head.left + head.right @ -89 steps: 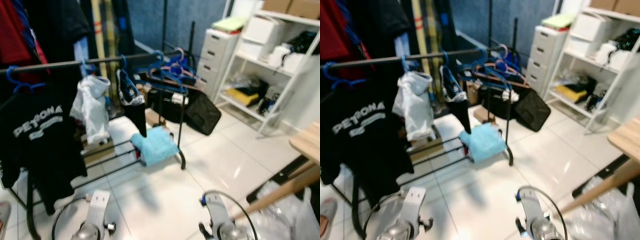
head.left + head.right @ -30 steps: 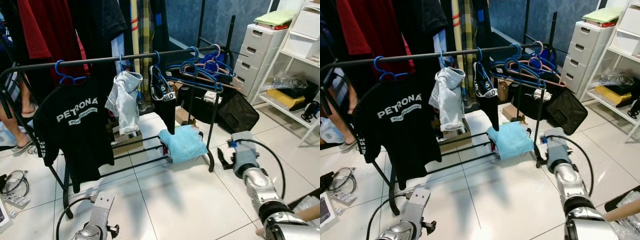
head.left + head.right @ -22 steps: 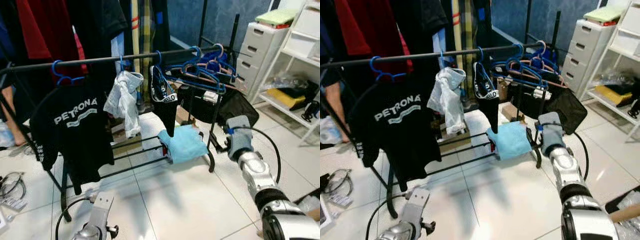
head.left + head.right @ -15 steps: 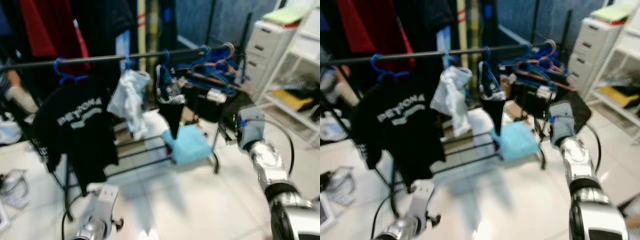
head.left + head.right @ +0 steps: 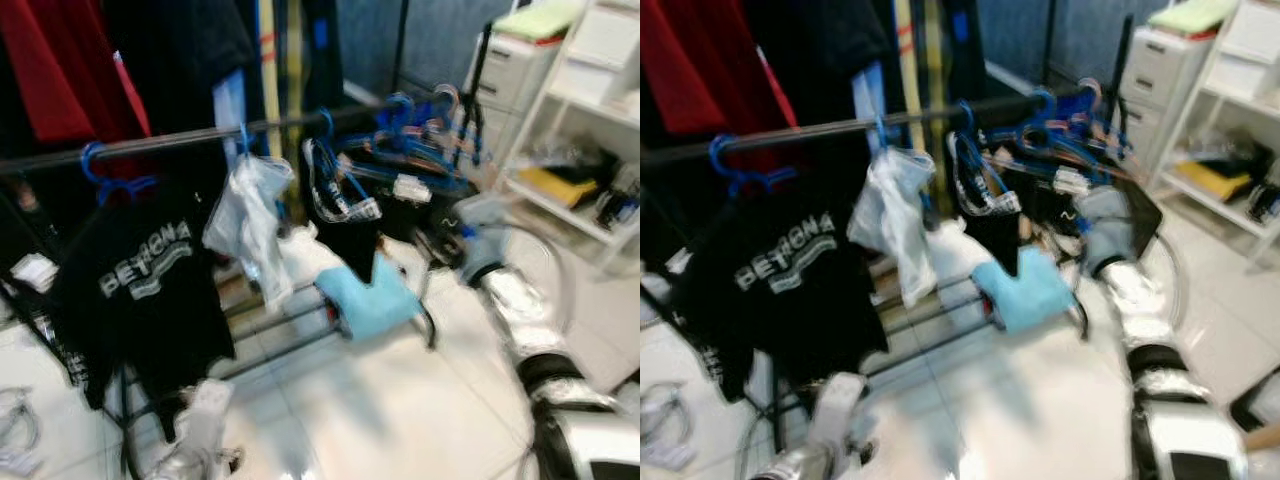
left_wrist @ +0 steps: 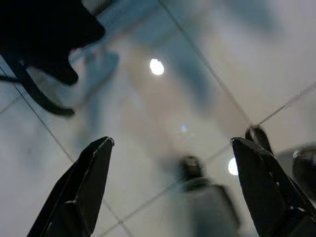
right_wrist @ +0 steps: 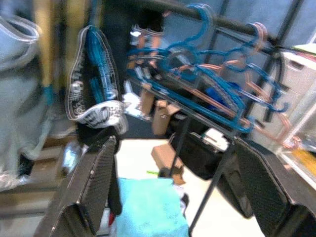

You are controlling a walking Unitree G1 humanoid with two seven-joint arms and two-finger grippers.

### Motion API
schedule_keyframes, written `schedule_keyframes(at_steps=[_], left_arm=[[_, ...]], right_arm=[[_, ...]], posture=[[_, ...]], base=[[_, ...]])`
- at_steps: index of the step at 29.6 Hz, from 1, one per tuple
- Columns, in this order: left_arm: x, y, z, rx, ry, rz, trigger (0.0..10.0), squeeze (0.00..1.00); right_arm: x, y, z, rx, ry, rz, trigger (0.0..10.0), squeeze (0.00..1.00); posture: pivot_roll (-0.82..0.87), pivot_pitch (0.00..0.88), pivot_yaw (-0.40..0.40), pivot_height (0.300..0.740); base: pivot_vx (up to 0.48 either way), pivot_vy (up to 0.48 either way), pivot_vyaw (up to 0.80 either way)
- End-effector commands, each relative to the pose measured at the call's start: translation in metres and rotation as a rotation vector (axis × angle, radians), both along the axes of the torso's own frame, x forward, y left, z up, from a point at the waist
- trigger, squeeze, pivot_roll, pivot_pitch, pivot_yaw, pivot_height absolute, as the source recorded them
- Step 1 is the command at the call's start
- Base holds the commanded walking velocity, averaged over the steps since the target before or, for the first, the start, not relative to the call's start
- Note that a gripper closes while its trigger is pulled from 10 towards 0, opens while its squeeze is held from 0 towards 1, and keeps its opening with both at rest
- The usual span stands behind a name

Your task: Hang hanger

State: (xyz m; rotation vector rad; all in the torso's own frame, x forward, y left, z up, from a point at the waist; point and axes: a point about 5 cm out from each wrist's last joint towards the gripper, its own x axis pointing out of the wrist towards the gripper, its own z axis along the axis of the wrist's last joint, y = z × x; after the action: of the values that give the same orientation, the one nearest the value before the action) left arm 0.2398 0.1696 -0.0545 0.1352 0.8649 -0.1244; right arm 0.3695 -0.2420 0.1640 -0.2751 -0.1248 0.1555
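A black clothes rail runs across in front of me. A bunch of empty blue and pink hangers hangs at its right end, and appears close up in the right wrist view. My right arm is raised beside that end of the rail. My right gripper is open and empty, pointing at the hangers from a short distance. A black printed T-shirt, a grey garment and a black garment hang on blue hangers. My left gripper hangs open over the floor tiles.
A light blue cloth lies on the rack's lower bars. A white drawer unit and a white shelf unit stand at the right. Red and dark clothes hang behind the rail. The eye views are blurred.
My right arm has risen from near the floor toward the rail's right end and its hangers. The camera has shifted and the picture has blurred. The left arm stays low.
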Motion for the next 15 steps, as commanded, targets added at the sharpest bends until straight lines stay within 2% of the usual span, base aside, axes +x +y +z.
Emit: schedule_keyframes(at_steps=[1,15], left_arm=[[-0.0089,0.0087,-0.0052,0.02,0.035,0.008,10.0,0.0],[-0.0086,0.0087,-0.005,0.018,0.035,0.006,10.0,0.0]], right_arm=[[0.0056,0.0147,0.007,0.015,-0.021,0.047,10.0,0.0],[0.0075,0.0187,0.0136,0.016,-0.041,0.066,10.0,0.0]], posture=[[-0.08,0.0,0.017,0.74],[-0.07,0.0,0.017,0.74]], base=[[0.289,0.0,0.0],[0.288,0.0,0.0]])
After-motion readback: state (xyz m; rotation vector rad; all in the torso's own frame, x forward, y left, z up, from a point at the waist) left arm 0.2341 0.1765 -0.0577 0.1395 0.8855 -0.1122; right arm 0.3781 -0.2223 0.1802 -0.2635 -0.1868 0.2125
